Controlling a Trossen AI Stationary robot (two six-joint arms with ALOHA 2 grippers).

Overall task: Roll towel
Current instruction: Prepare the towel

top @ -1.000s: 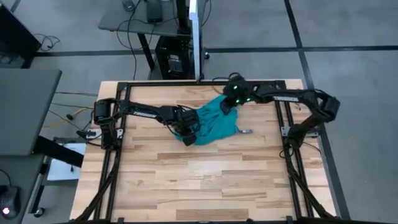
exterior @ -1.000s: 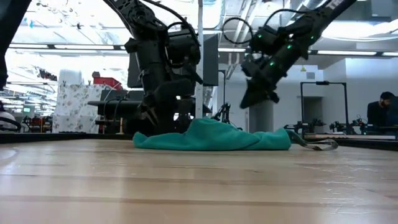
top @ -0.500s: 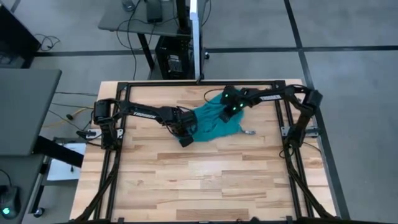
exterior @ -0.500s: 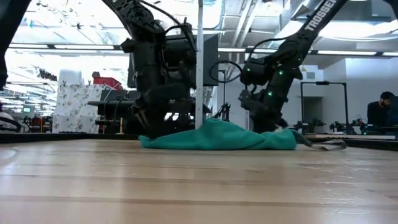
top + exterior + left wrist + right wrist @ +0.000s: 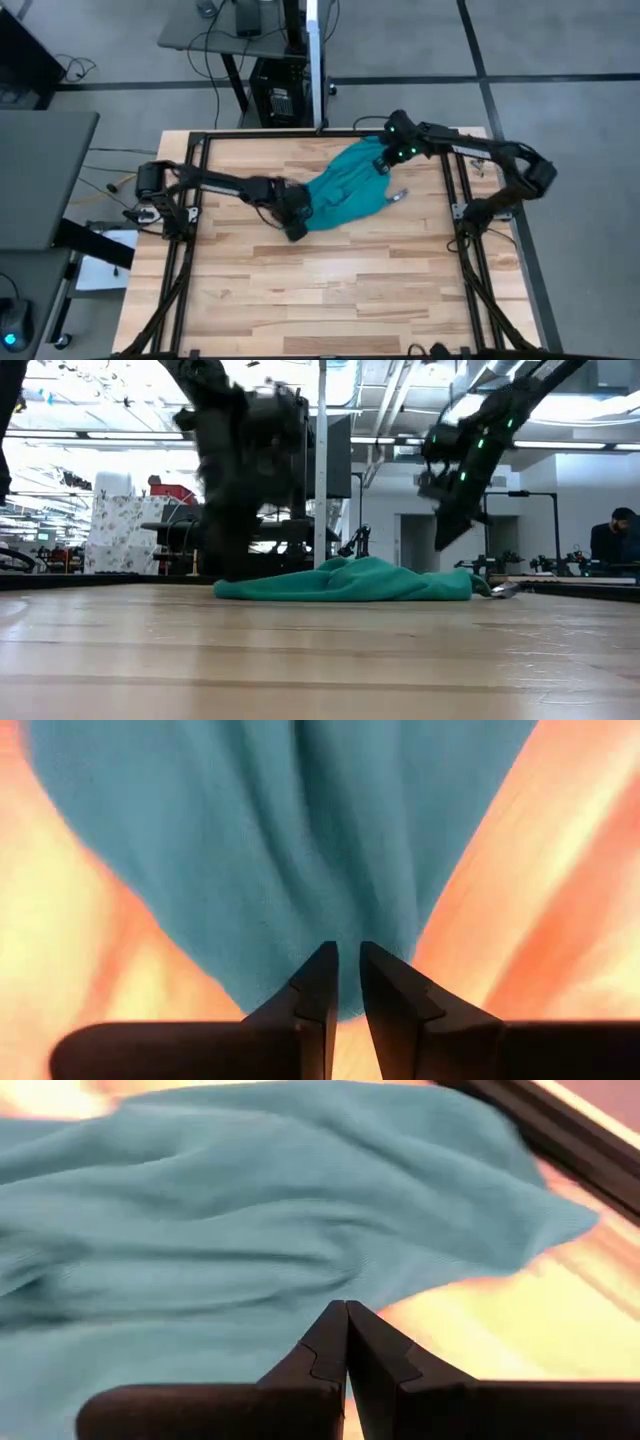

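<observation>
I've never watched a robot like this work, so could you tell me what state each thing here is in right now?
towel: bunched and wrinkled, lying on the table, not rolled.
left gripper: nearly closed, empty, a little above the towel's edge.
right gripper: shut, empty, raised above the towel's far end.
table: bare wood around the towel.

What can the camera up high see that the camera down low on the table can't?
Only the high view shows the whole pale wooden table with its black frame, and the grey floor around it. Only the low view shows the room behind, with a person at its right edge. Both show the crumpled teal cloth towel, the left gripper at one end and the right gripper lifted near the other.
</observation>
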